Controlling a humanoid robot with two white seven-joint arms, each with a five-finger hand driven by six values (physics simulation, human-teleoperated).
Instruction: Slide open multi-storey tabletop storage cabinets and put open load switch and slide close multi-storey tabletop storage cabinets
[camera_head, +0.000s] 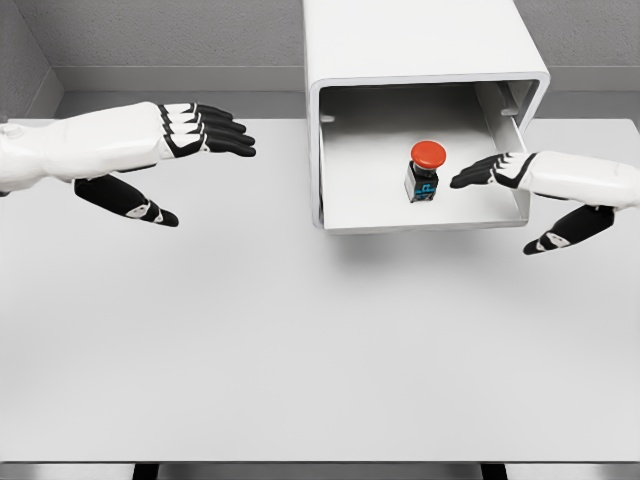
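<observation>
Red-capped switch stands in the open drawer; right hand and left hand spread, empty.

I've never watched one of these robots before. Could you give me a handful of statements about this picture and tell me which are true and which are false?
1. The switch with the red button sits inside the open drawer. True.
2. The right hand is gripping the switch. False: its fingers are spread beside the switch, holding nothing.
3. The left hand hovers open over the table, away from the cabinet. True.
4. The drawer is pushed fully shut. False: it is pulled out, with its inside showing.
5. The switch lies on its side. False: it stands upright, red button on top.
</observation>
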